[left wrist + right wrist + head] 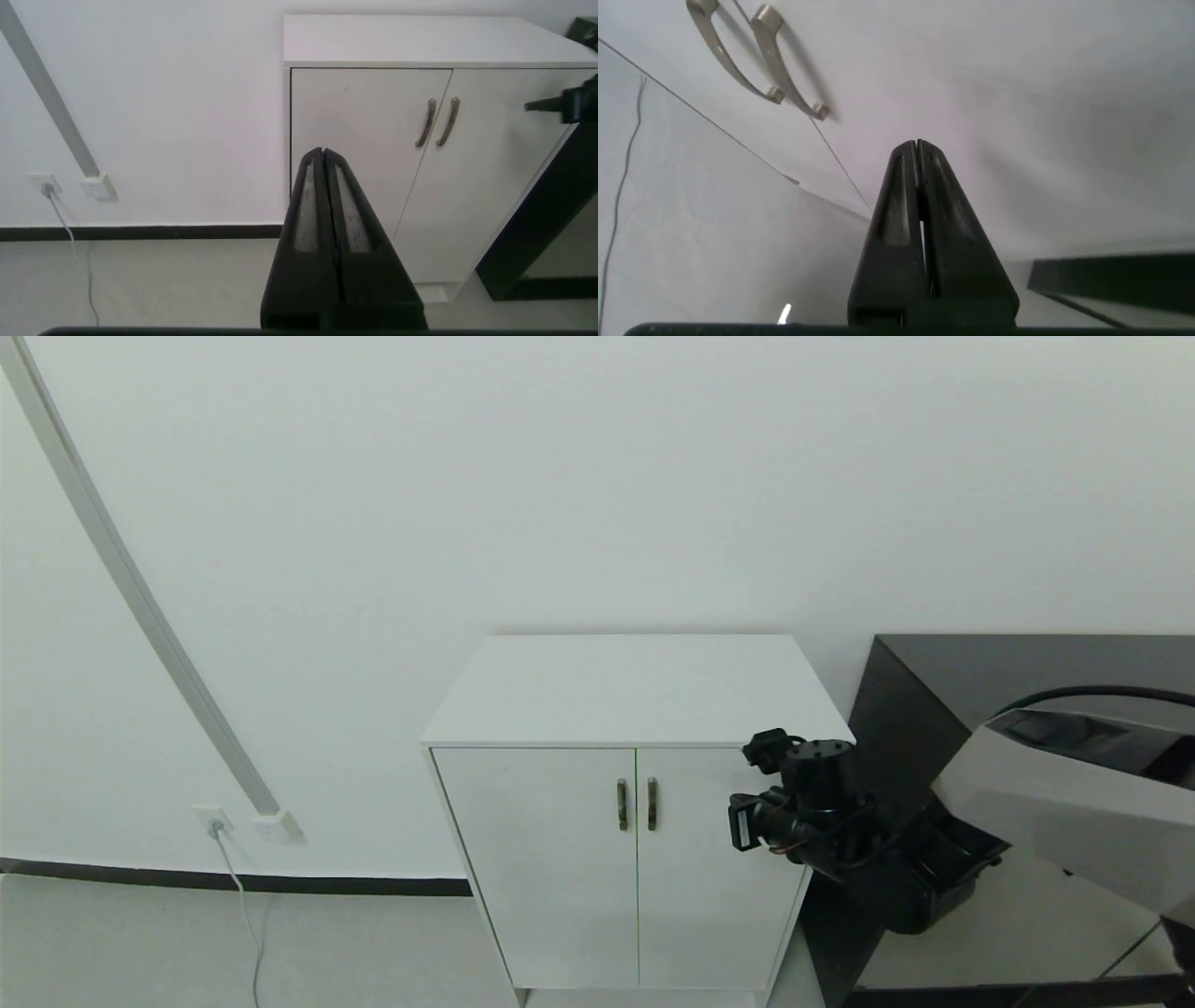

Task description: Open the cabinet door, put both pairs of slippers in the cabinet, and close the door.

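The white cabinet (pixel 635 709) stands against the wall with both doors closed. Its two metal handles (pixel 637 805) sit side by side at the middle seam. My right arm (pixel 808 803) hangs in front of the right door, a little to the right of the handles. My right gripper (pixel 918 147) is shut with nothing in it, close to the door face, and the handles (pixel 757 51) lie off to one side of it. My left gripper (pixel 322 154) is shut and empty, held back from the cabinet (pixel 430 140) and pointing toward its left door.
A black piece of furniture (pixel 934 709) stands directly right of the cabinet. On the wall to the left are a slanted cable duct (pixel 121 569), a socket (pixel 215 821) and a hanging cord. Grey floor (pixel 233 943) lies open left of the cabinet.
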`<state>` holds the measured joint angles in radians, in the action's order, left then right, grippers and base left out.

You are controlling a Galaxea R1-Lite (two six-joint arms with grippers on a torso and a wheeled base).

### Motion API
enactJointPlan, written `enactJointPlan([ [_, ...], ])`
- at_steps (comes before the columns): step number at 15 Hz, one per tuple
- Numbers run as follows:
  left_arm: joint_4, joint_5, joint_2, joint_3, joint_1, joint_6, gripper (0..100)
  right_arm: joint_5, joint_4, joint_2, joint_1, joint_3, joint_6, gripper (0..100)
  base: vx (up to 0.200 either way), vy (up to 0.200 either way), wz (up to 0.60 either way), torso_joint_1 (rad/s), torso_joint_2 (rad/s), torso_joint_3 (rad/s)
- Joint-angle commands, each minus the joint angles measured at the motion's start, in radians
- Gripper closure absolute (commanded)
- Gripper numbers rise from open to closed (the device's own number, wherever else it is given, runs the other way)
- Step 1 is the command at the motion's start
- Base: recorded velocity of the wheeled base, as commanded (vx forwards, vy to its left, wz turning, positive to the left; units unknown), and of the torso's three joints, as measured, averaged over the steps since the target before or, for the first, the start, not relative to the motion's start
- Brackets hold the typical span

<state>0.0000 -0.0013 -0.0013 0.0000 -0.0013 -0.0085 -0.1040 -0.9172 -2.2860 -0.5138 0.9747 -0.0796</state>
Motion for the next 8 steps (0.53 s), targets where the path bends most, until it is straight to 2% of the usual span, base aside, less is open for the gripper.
enactJointPlan([
  [1, 0.0, 0.0, 0.001, 0.0, 0.001, -0.001, 100, -0.031, -0.032, 0.157, 0.029, -0.129, 0.003, 100, 0.0, 0.0, 0.0, 0.0, 0.0, 0.0],
  [8, 0.0, 0.001, 0.001, 0.0, 0.0, -0.001, 100, -0.154, -0.075, 0.361, 0.132, -0.381, 0.003, 100, 0.0, 0.0, 0.0, 0.0, 0.0, 0.0],
])
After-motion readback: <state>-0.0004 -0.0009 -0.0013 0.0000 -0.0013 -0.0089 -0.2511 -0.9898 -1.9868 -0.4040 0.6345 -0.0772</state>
